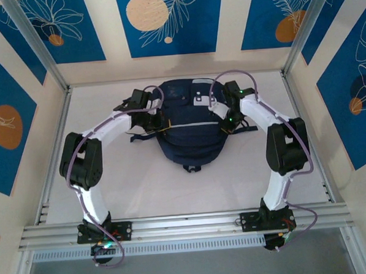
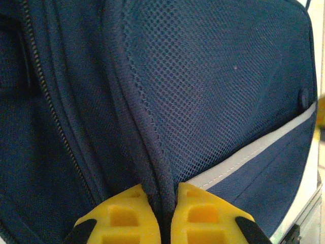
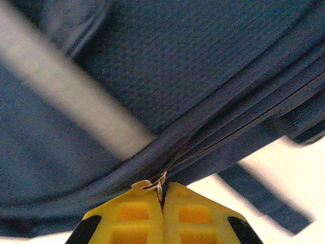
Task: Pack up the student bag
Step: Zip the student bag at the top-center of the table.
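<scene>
Pinching, left claw point(image 2: 162, 208): I've got the yellow fingers point(image 2: 122, 218) shut on a corded seam of the bag point(image 2: 76, 127), cloth squeezed between them.
Ahead of left claw: mesh panel point(image 2: 218, 86) up and to the right of the tips, grey stripe point(image 2: 254, 152) slanting off right, zip track point(image 2: 43, 91) up on the left.
Right claw point(image 3: 162, 201): closed tight, and I can see a small metal zip pull point(image 3: 152, 185) nipped at its tips.
Around right claw: navy cloth just above, blurred stripe up left, a strap point(image 3: 269, 201) on the white table point(image 3: 299, 168) off to the right.
Overhead: bag lies flat on the table between both claws, one claw touching each side.
</scene>
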Available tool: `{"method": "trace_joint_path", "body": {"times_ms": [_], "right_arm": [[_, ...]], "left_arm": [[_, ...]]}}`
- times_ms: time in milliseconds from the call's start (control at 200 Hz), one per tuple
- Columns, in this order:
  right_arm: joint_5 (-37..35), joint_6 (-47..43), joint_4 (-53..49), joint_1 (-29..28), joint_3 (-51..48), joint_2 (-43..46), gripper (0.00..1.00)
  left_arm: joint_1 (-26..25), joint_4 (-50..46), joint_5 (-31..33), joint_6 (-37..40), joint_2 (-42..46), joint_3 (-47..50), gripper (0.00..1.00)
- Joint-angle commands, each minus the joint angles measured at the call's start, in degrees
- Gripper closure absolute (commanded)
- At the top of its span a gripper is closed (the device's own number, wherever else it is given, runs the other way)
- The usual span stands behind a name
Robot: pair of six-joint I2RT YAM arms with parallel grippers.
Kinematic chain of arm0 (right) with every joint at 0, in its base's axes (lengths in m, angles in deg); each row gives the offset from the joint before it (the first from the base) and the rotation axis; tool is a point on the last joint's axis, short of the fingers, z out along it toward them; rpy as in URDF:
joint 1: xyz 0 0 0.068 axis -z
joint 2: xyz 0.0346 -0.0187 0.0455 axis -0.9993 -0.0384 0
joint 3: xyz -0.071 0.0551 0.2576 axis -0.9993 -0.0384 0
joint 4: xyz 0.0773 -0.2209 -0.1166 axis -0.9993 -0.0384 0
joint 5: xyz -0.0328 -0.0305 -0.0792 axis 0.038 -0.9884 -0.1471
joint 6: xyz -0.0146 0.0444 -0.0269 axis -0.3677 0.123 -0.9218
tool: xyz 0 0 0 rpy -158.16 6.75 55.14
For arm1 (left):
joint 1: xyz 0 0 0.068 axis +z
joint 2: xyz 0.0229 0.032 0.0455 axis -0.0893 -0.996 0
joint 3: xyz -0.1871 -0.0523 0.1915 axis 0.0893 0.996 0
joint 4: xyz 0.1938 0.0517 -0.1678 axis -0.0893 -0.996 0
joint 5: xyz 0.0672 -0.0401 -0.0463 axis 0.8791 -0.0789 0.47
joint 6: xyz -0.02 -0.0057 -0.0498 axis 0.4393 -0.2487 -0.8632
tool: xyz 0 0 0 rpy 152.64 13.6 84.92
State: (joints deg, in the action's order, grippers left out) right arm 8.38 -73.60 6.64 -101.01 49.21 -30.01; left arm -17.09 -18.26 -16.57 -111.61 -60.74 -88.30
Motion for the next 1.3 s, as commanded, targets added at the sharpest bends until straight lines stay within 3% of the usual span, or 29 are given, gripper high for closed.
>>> {"method": "trace_joint_path", "body": {"times_ms": [0,145,390,490,620,745,810,855,875,885,1045,1295], "right_arm": [[-9.98,-8.15,7.61,5.72,8.52,-5.27,1.0],[-7.73,-9.1,9.74,6.37,16.48,-10.45,1.0],[-7.37,-9.28,11.96,4.39,16.77,-12.07,1.0],[-3.01,-1.86,10.51,4.91,19.25,-11.78,0.81],[5.38,8.38,10.05,5.98,21.89,-9.74,0.45],[6.73,11.92,12.12,5.35,18.3,-6.19,0.37],[7.43,15.08,14.33,5.54,13.99,-3.19,0.29],[7.76,17.79,16.87,5.9,9.65,-0.61,0.19],[7.85,19.01,18.25,6.05,7.35,0.64,0.03],[7.93,19.62,18.96,6.15,6.17,1.21,0.0],[7.79,27.8,33.56,7.55,-15.66,12.79,0.01],[3.69,34.64,57.03,9.36,-41.59,24.31,0.01]], "left_arm": [[2.44,-9.86,-1.04,9.71,-0.92,-2.46,1.0],[2.44,-13.2,-0.72,13.91,-0.74,-2.92,1.0],[2.71,-14.97,-1.24,16.59,0.27,-2.74,1.0],[2.71,-15.37,-1.46,17.21,0.87,-2.67,1.0],[2.71,-15.5,-1.64,17.31,1.96,-2.15,1.0],[2.71,-14.27,-1.57,15.83,3.75,-1.1,1.0],[2.66,-14.25,0.34,15.16,4.75,-0.98,0.85],[2.71,-14.17,2.33,14.91,5.71,-0.83,0.68],[2.67,-14.01,3.51,14.75,6.24,-0.66,0.61],[2.65,-13.99,4.05,14.61,6.6,-0.53,0.57],[2.98,-11.0,19.07,14.99,12.98,3.76,0.01],[6.53,2.75,43.92,19.21,21.84,16.91,0.0]]}}
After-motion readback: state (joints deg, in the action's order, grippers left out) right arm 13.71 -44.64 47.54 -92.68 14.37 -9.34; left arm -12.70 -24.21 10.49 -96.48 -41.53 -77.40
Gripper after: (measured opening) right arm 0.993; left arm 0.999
